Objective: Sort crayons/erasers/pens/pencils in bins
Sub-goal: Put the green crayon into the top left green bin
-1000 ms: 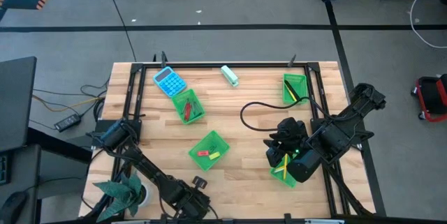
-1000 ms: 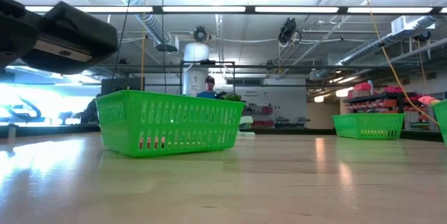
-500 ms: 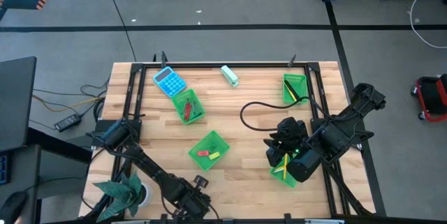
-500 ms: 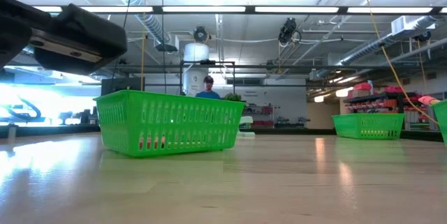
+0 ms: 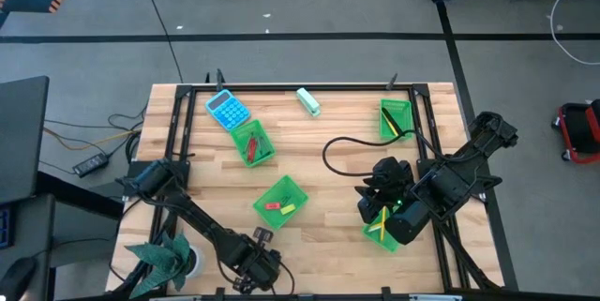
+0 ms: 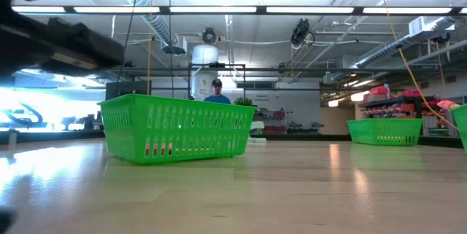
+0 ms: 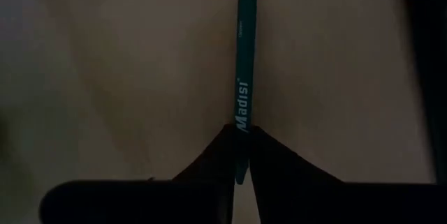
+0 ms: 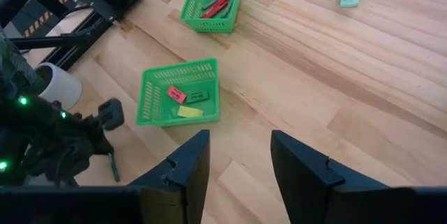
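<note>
Closed on a dark teal pen, your left gripper sits at the table's near edge, left of centre. It pinches only the pen's end, so the long free length could swing or slip out on lifting. Your right gripper waits open over the near-right bin.

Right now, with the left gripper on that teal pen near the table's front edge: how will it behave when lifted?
Probably stiff: the teal pen looks straight along its whole length. Likely to pivot or droop, since the left gripper pinches it near one end, most of it sticking out. Its round, smooth barrel may slip between the fingers, or roll if dropped on the table.
</note>
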